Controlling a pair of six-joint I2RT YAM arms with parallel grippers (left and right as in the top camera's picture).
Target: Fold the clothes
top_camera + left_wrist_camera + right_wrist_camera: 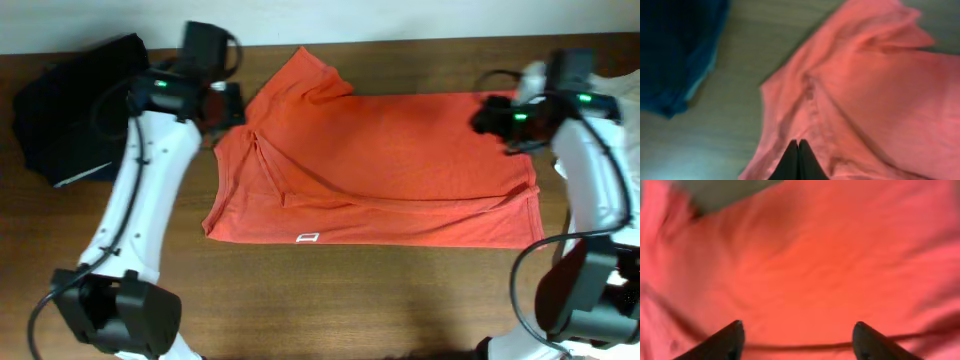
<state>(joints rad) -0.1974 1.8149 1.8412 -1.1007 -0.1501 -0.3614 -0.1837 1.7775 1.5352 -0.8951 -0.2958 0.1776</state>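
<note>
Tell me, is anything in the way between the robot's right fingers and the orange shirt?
No, nothing visible. The right fingers are spread open right over the shirt, and only orange cloth shows between them. The dark clothes lie far off on the other side.

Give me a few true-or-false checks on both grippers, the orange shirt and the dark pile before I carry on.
1. The right gripper stands open above the orange T-shirt. True.
2. The left gripper is open too. False: its fingers are shut together, over the shirt's edge.
3. The dark garments lie on top of the T-shirt. False: they lie apart from it, at the far left corner of the table.
4. A small white tag shows at the T-shirt's near edge. True.
</note>
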